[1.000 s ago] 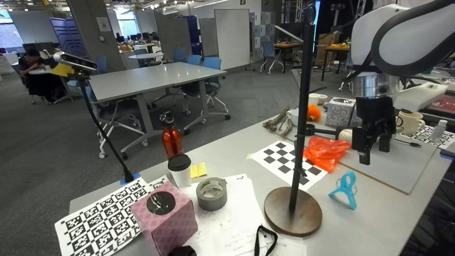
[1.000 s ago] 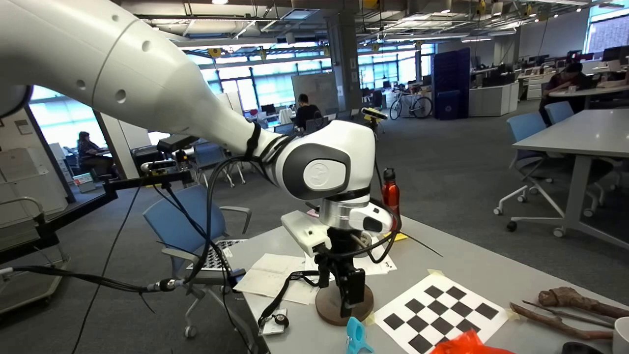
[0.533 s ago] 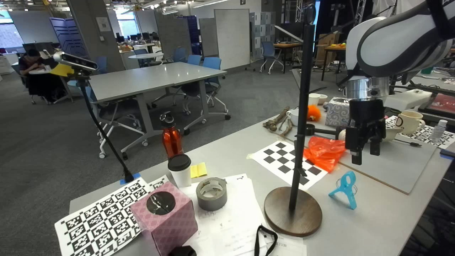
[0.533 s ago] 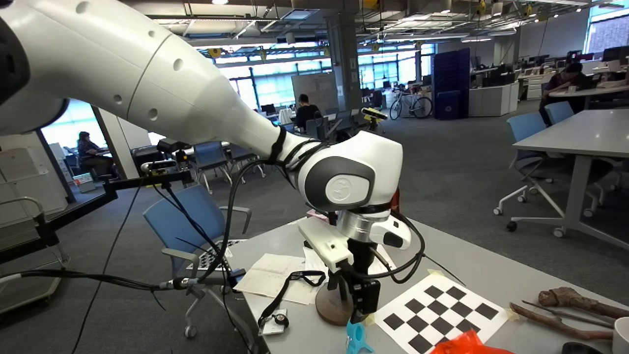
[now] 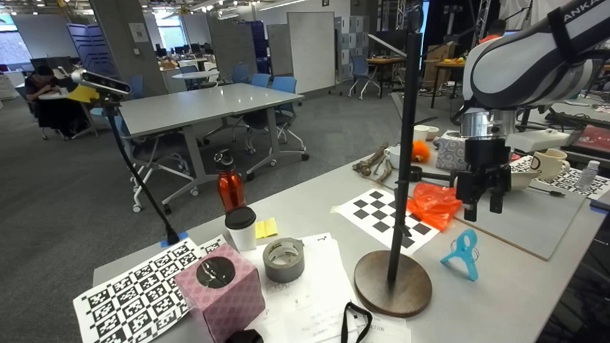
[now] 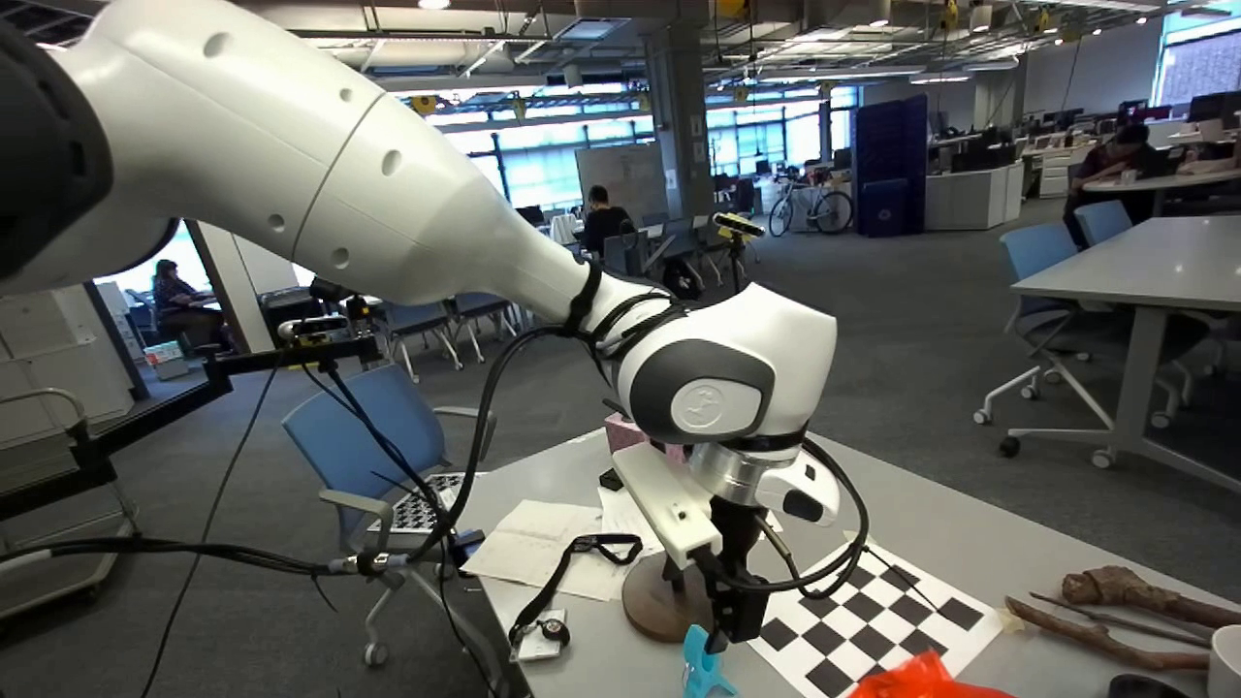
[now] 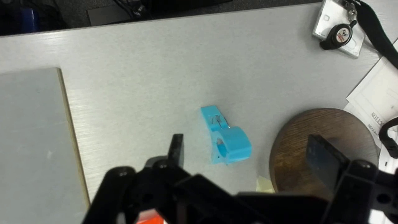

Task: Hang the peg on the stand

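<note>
At the left of the wrist view a grey board (image 7: pixel 34 133) was seen, laid flat on the table (image 7: pixel 133 77). Next, toward the middle, the tip of one of the dark fingers (image 7: pixel 177 147) was shown, and just past it the peg (image 7: pixel 234 141) was found — light blue, propped on its two splayed legs on the table, ring uppermost, held by nothing. It was framed between the two fingertips, nearer the one on that view's left; its legs were lined up roughly up and down the view, while the fingers were set apart roughly across it, so a pinch on the ring's flat faces was judged to be offered. Farther right the second finger was seen against the stand (image 7: pixel 289 155), of which only the round brown base could be made out there. In an exterior view the order was given from the left as stand, peg and gripper (image 5: pixel 483 208), the gripper being held above the peg and apart from it, its jaws spread wide with nothing between. The peg was thus placed below the only arm (image 5: pixel 500 71) seen — how much sideways shift was needed could not be told. A lowering was judged to be called for, with care lest the base be struck by the nearer finger.
</note>
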Controlling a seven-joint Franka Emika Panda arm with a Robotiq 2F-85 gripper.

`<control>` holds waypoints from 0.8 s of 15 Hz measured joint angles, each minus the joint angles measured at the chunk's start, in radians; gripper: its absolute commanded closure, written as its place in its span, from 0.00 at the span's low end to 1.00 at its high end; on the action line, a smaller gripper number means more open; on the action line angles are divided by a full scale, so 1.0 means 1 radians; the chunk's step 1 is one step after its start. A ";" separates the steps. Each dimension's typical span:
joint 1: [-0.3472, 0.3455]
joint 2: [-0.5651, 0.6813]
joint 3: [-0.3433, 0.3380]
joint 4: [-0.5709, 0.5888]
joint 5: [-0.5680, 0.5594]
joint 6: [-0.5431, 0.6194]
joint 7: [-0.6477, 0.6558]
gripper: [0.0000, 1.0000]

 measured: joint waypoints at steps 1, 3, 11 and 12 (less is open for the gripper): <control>0.000 0.003 0.000 0.002 0.000 0.000 0.000 0.00; 0.000 0.004 0.000 0.005 0.000 0.000 0.000 0.00; 0.004 0.007 0.000 0.008 -0.015 0.000 0.005 0.00; 0.007 0.010 0.000 0.008 -0.026 0.000 0.008 0.00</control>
